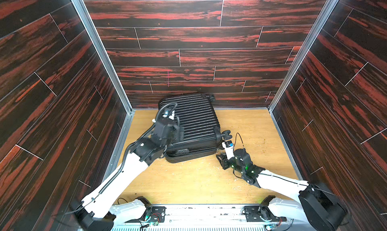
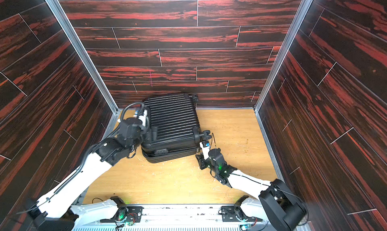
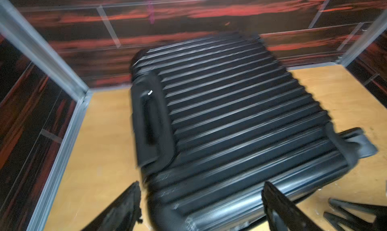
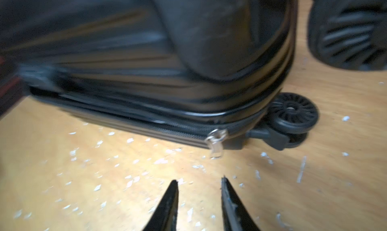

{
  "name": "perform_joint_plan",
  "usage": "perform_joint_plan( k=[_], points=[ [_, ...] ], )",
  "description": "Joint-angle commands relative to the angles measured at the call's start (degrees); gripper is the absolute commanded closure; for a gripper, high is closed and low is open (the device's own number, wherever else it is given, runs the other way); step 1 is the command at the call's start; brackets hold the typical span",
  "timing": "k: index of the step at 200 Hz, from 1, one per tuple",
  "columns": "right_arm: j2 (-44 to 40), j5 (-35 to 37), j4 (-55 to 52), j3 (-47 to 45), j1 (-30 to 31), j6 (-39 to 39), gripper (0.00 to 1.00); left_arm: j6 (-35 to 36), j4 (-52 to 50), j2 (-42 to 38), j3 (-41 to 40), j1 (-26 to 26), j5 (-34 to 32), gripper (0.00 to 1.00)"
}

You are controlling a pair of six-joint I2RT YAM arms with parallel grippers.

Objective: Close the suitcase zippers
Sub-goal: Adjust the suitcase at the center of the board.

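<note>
Overhead, in both top views, the suitcase (image 1: 194, 119) lies flat on the table (image 1: 188, 183) near the back wall, its shells together and its contents hidden. From the left wrist, the left gripper (image 3: 201, 183) hangs spread wide over the suitcase's near corner, empty. From the right wrist, the right gripper (image 4: 199, 179) stands parted and empty, just short of the silver zipper pull (image 4: 215, 141) on the zippers (image 4: 184, 127) beside a wheel (image 4: 293, 114). An off-line pinch would likely miss the small tab, and the unbraced suitcase could slide.
</note>
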Motion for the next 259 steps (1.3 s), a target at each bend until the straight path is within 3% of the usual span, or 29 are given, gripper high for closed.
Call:
perform_joint_plan(
  k=[1,100,175,222,231,259],
  points=[
    [3.0,4.2,-1.4,2.2,0.5,-1.9,0.63,-4.6,-3.3,-2.5,-1.8,0.9,-2.8,0.09],
    [13.5,9.6,-2.3,10.8,0.9,-1.2,0.63,-4.4,-4.7,-4.3,-4.4,2.3,-3.3,0.08],
    [12.8,7.3,-1.2,10.2,0.9,-3.1,0.91,-6.2,-7.7,-4.0,-3.9,6.4,-1.9,0.08],
    [12.4,4.5,-0.6,9.5,0.5,-2.8,0.97,-7.1,-8.7,-2.3,-3.3,9.3,-0.9,0.06],
    [12.3,4.3,-0.7,9.4,0.4,-2.8,0.97,-8.1,-9.1,-1.4,-2.8,10.9,0.1,0.02],
    [12.3,4.1,-0.8,9.3,0.2,-2.8,0.98,-10.8,-9.5,5.0,0.4,18.8,10.2,0.02]
  ],
)
